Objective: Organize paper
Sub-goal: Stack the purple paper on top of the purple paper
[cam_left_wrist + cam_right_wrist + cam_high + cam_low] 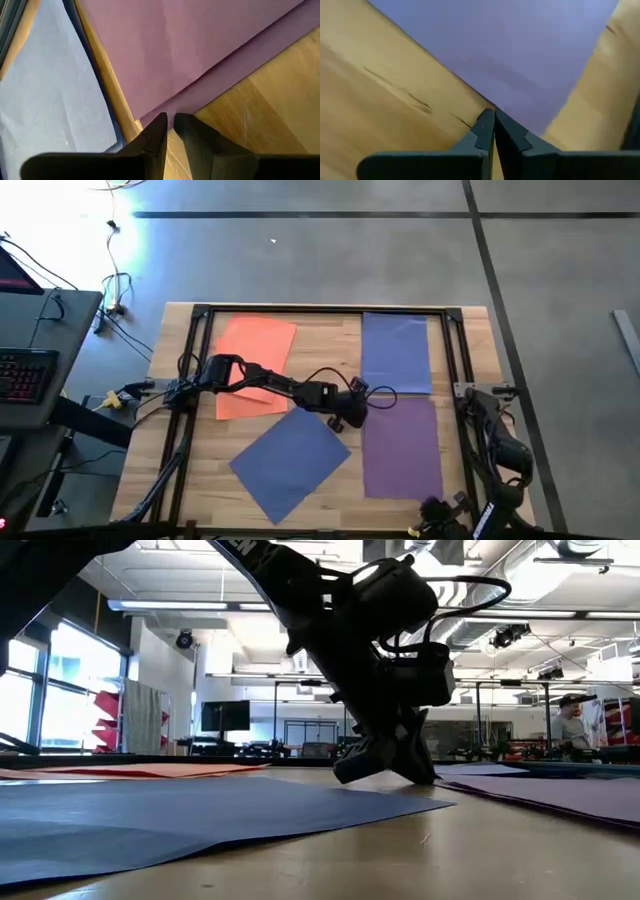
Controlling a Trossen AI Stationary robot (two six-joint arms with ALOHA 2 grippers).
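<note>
Here we are looking at the left end effector (345,412), its fingers almost closed with only a thin gap and holding nothing, hovering low over the wooden surface (330,340). It is standing at the far corner of the skewed thin blue paper sheet (290,461), whose long axis is running diagonally. The flat purple paper sheet (402,448) is lying just beside it. The right end effector (432,510), fingers pressed together, is waiting at the near edge, so we are judging the left one nearer.

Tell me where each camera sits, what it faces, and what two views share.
High: overhead, straight down on table; both arms show.
Low: table-top height, facing the room; left gripper touches down by blue sheet.
Left wrist: past its fingers at purple sheet.
Right wrist: fingers, purple paper.
Shared: high and left wrist show the purple sheet.
</note>
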